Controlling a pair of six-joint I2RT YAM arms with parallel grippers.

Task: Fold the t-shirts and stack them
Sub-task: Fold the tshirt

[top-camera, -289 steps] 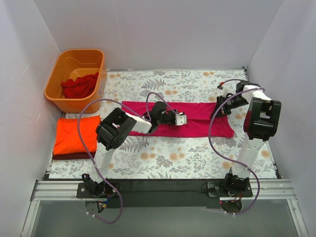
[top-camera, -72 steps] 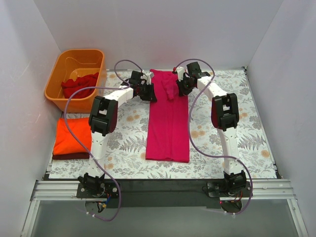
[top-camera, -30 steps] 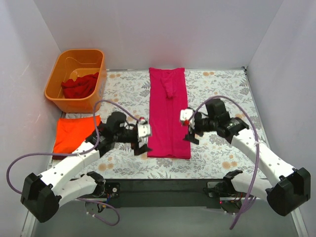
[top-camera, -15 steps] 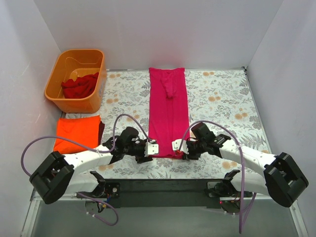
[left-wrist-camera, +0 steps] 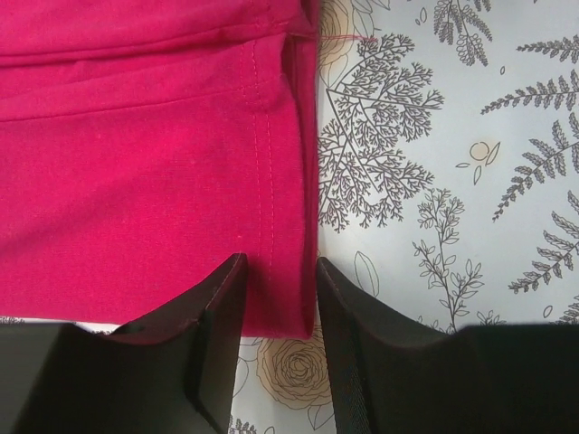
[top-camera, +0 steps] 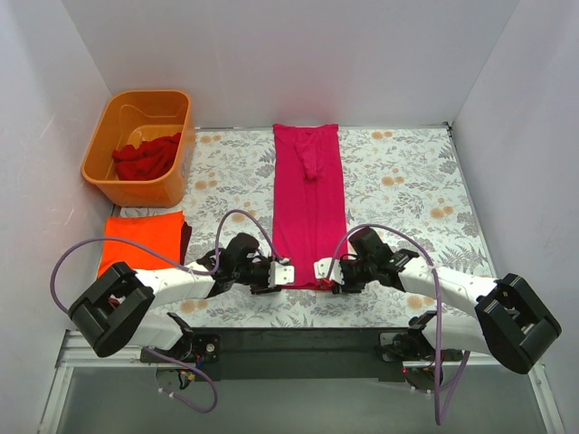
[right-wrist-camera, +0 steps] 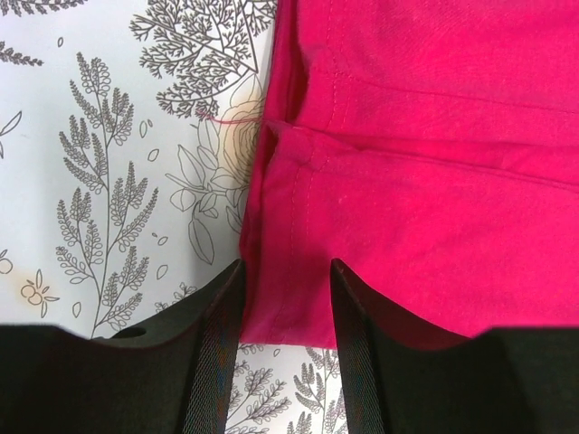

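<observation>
A magenta t-shirt [top-camera: 308, 208] lies folded into a long narrow strip running from the far edge toward me. My left gripper [top-camera: 282, 274] sits at its near left corner. In the left wrist view the left gripper [left-wrist-camera: 280, 267] straddles that hem corner [left-wrist-camera: 285, 307], jaws partly narrowed and the cloth flat between them. My right gripper [top-camera: 324, 269] is at the near right corner. In the right wrist view the right gripper [right-wrist-camera: 287, 267] likewise straddles the magenta t-shirt's hem [right-wrist-camera: 289, 307] without pinching it. An orange t-shirt [top-camera: 140, 242] lies folded at the left on a dark maroon one [top-camera: 185, 240].
An orange plastic tub [top-camera: 136, 192] stands at the far left with a crumpled red t-shirt [top-camera: 145, 161] inside. The floral table cover [top-camera: 407, 190] lies under everything. White walls close in the left, right and back.
Both grippers have come down from the strip's sides to its near hem corners. Their jaws have narrowed from wide open around the cloth.
</observation>
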